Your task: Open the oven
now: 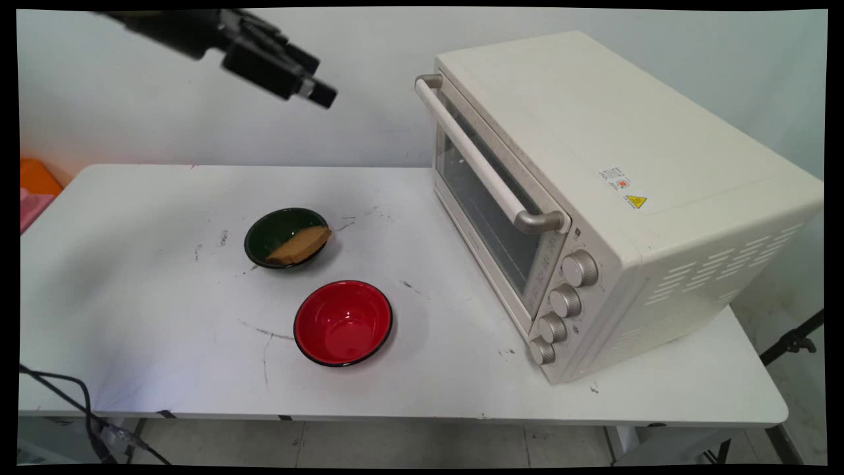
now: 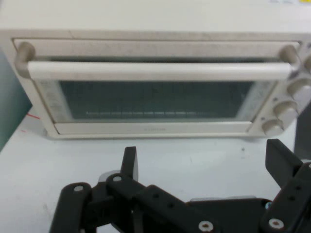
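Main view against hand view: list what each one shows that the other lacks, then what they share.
Only the main view: a green bowl holding a brown slice, an empty red bowl, and the oven's top with its warning sticker. Only the hand view: the wide gap between the gripper's jaws. Both: the gripper, the white oven, door shut, its handle, knobs, the table.

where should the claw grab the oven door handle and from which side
Take the oven door handle at mid-bar, coming straight at the front of the toaster oven, which the claw already faces. The bar is long, runs level across the closed door's top and stands off it on end posts, so one finger probably fits above and one below.
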{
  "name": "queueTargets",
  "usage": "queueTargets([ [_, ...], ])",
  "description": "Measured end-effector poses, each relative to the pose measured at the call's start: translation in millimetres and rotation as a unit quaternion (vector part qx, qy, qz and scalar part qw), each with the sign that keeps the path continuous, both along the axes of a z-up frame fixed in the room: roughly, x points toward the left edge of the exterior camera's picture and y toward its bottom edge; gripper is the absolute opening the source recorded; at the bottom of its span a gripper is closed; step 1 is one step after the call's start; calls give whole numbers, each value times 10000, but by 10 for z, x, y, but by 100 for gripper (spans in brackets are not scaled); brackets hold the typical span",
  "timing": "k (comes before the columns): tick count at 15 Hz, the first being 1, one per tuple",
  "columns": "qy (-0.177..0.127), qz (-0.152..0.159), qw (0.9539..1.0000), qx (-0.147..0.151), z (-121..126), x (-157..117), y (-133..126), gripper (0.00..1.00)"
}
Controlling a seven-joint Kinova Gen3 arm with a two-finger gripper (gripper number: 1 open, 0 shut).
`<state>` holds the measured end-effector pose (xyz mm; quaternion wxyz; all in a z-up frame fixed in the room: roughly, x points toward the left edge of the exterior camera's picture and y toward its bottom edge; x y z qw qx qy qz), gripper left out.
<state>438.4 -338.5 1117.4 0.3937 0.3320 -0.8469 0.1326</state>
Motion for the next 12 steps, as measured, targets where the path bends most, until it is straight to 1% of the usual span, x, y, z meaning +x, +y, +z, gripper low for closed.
queueTargets([
  [3, -117, 59, 9999, 9, 102, -197, -153, 100],
  [7, -364, 165, 9992, 77, 232, -562, -466, 100],
  [10, -560, 171, 9981, 168, 266, -827, -695, 100],
  [12, -657, 154, 9975, 231, 260, -951, -801, 100],
])
